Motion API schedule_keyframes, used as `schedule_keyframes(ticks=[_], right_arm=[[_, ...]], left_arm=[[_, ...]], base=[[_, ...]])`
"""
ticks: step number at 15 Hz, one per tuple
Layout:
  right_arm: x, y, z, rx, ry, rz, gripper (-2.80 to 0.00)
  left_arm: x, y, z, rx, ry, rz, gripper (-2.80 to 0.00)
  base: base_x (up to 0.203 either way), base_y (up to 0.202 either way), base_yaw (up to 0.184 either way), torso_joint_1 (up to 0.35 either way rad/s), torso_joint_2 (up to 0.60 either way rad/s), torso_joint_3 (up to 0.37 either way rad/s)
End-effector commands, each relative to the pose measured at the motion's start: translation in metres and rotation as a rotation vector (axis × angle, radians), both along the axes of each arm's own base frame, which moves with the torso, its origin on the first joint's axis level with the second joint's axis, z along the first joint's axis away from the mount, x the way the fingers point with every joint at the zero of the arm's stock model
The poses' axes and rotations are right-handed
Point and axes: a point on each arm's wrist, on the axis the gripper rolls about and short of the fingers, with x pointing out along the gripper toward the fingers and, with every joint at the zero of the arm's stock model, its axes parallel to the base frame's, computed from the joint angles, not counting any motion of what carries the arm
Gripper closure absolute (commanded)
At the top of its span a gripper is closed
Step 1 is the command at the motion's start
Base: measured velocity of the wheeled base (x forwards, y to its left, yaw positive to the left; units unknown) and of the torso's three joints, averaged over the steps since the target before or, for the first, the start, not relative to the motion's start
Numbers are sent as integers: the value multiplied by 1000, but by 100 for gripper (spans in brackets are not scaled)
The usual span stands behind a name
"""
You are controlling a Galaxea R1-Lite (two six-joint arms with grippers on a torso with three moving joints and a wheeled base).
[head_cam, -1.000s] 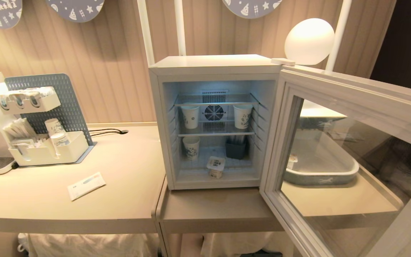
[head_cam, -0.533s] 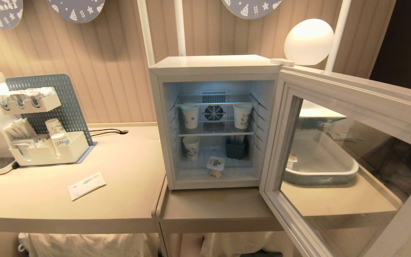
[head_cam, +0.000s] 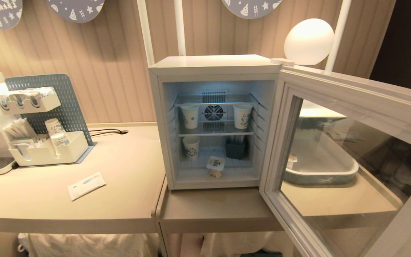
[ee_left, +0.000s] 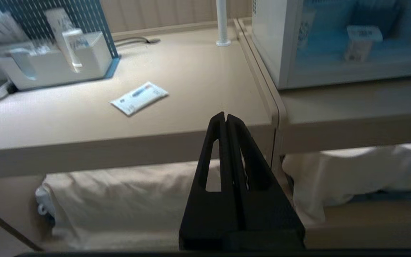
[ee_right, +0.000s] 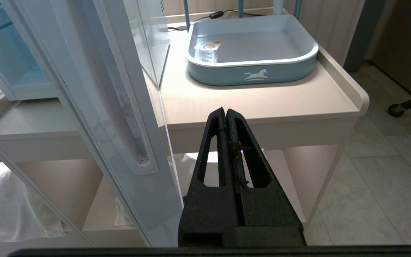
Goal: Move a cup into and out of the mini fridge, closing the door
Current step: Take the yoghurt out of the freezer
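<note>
A white mini fridge point(head_cam: 214, 67) stands on a low shelf with its glass door point(head_cam: 348, 160) swung wide open to the right. A small white cup point(head_cam: 215, 167) sits upright on the fridge floor, near the front. Both the left gripper point(ee_left: 226, 116) and the right gripper point(ee_right: 226, 110) hang low before the counter, fingers pressed together, holding nothing.

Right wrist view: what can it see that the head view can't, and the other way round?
Only the right wrist view shows the shut right gripper, the floor and the orange mark on the pot in the tray. Only the head view shows the cup on the fridge floor, the paper cups and the lamp. Both show the open door, tray and pot.
</note>
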Motion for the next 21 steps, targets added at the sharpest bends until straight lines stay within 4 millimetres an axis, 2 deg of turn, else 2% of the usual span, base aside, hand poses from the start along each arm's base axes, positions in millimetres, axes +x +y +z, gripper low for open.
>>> schedule_keyframes(ticks=[1, 6, 18, 21], right_arm=[[0, 0, 0, 0, 2, 0, 0], [0, 0, 0, 0, 2, 0, 0], [0, 0, 0, 0, 1, 0, 0], [0, 0, 0, 0, 1, 0, 0]], left_arm=[[0, 0, -6, -4, 20, -1, 0], [1, 0, -7, 1, 21, -1, 0], [1, 0, -7, -4, 20, -3, 0], [0, 0, -6, -1, 19, -1, 0]], base=[[0, 0, 0, 0, 0, 0], [-20, 0, -1, 3, 1, 0], [-189, 0, 1, 5, 3, 3], [-44, 0, 0, 1, -2, 1]])
